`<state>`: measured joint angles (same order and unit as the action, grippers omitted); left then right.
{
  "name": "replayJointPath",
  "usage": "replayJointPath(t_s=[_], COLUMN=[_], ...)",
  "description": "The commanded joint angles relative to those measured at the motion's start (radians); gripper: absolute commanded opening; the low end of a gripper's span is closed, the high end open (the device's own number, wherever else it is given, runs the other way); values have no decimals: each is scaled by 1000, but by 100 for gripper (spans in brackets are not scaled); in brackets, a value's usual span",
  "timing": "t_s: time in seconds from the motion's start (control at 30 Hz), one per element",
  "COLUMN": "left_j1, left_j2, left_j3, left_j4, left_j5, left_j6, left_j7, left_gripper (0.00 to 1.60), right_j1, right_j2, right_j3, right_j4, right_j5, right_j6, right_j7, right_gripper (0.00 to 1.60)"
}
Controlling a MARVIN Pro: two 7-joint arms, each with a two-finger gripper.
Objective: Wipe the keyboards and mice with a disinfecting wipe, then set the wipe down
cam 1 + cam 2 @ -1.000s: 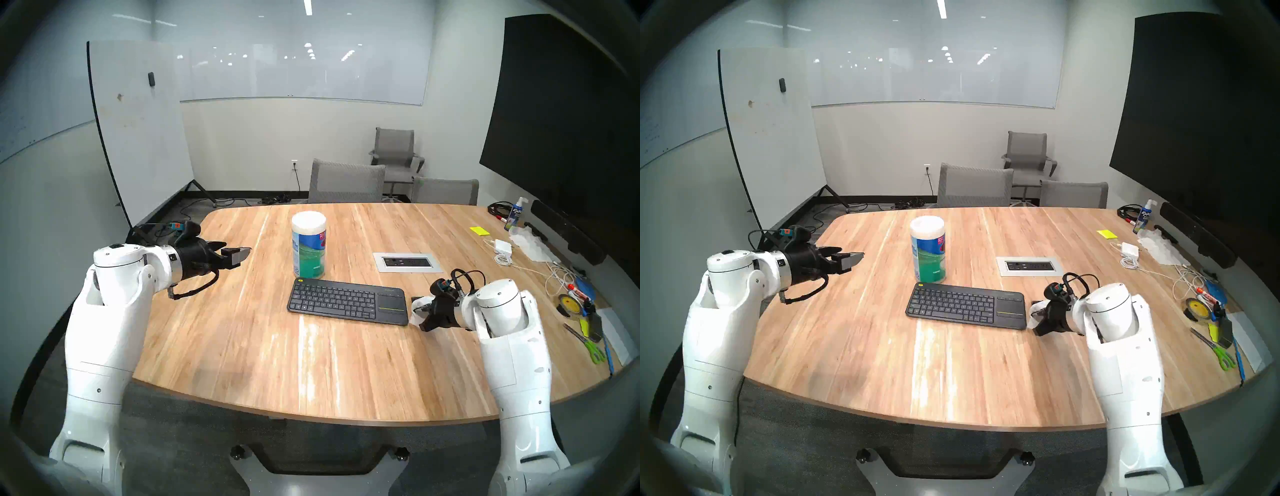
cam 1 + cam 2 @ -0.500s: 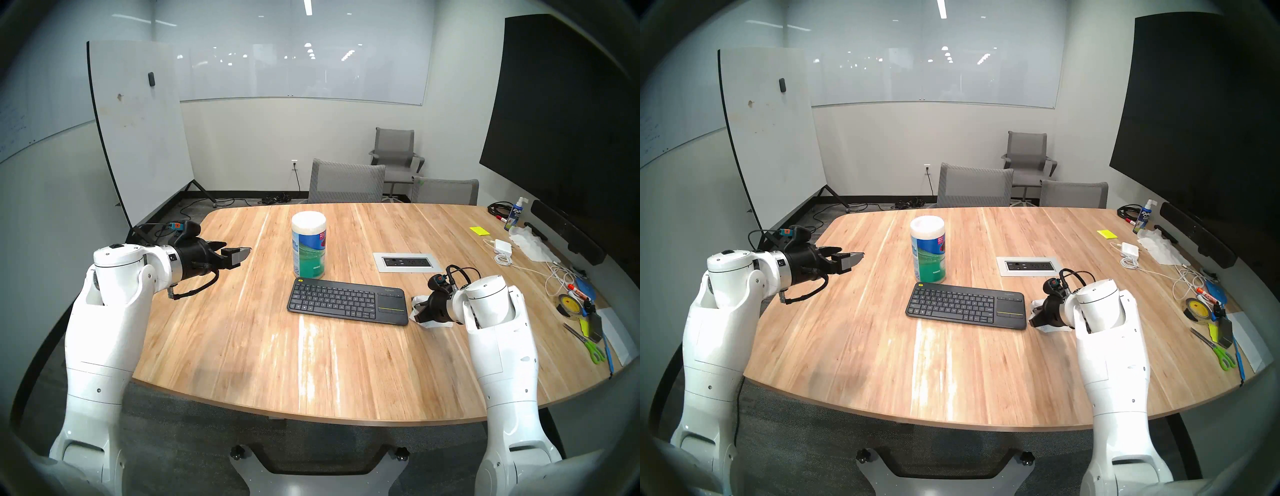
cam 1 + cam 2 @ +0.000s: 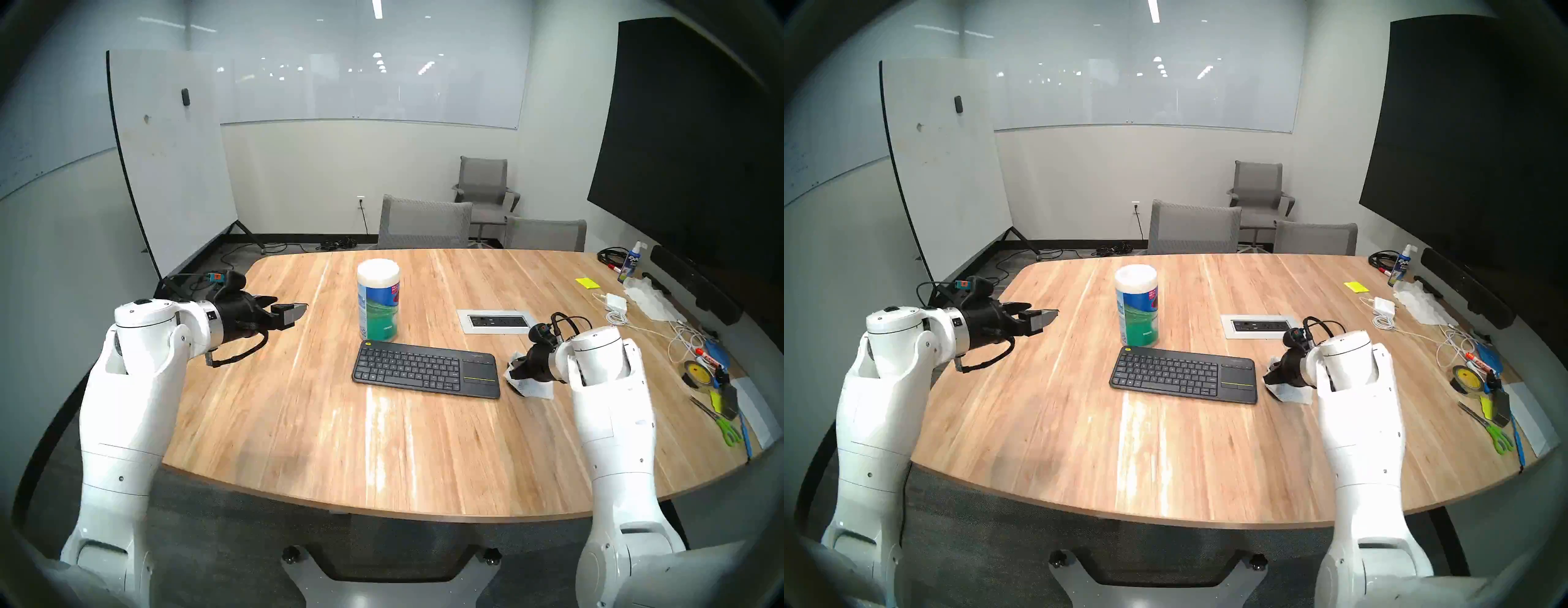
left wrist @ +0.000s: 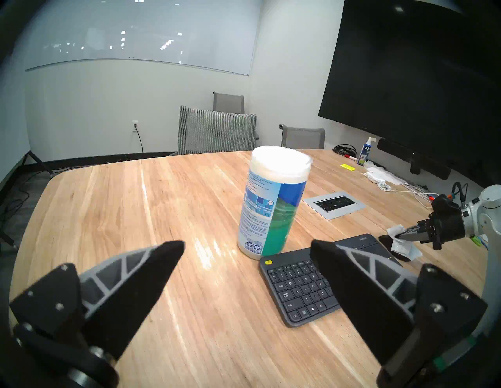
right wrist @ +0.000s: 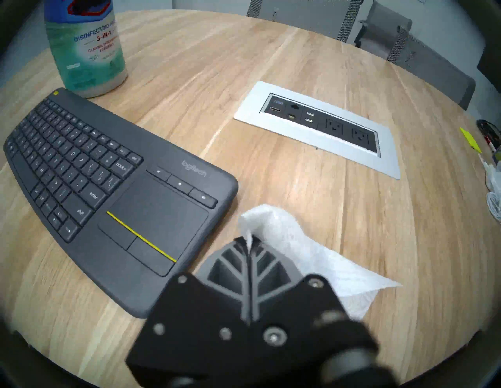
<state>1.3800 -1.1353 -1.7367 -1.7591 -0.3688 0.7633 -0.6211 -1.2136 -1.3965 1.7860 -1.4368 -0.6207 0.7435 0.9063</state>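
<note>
The dark-grey keyboard [image 3: 426, 370] [image 5: 108, 195] lies flat at the table's middle, touchpad end toward my right arm. Just past that end, my right gripper [image 3: 513, 369] [image 5: 249, 241] is shut on the white disinfecting wipe [image 3: 532, 388] [image 5: 311, 257], which drapes down onto the table. In the left wrist view the wipe [image 4: 406, 248] lies over a black mouse [image 4: 385, 240], only partly showing beneath it. My left gripper [image 3: 297, 313] hovers open and empty over the table's left side, far from the keyboard.
A white-lidded blue-green wipes canister [image 3: 378, 303] stands just behind the keyboard's left end. A grey power panel [image 3: 498, 321] is set into the table. Charger [image 3: 615, 302], cables, tissue heap [image 3: 649, 301], tape and scissors [image 3: 721, 420] crowd the right edge. Chairs stand beyond.
My right gripper, still shut on the wipe, has slid away from me across the mouse, and more of the wipe now trails on the table behind it. The left arm has not moved.
</note>
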Motion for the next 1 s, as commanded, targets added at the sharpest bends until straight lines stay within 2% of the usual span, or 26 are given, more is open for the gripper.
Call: replayJointPath(t_s=[0.0,0.47,0.97], left_j1=[-13,-12,-13], left_j2=[-2,-2,-2], left_j3=[-3,-3,-3], left_j4=[-24,-25,-23], left_j5=[-2,-2,-2], left_j6=[-4,-3,-4], left_j7=[1,2,1], left_gripper=[160,160,160], right_j1=[42,38,126], right_j2=[3,-15,-47], right_j3=[-6,-33,-44], right_j4=[-9,44,176], right_j5=[4,-10,-27], right_j6=[-9,-31,-58], right_j7=[3,-43,-132], right_gripper=[0,0,0])
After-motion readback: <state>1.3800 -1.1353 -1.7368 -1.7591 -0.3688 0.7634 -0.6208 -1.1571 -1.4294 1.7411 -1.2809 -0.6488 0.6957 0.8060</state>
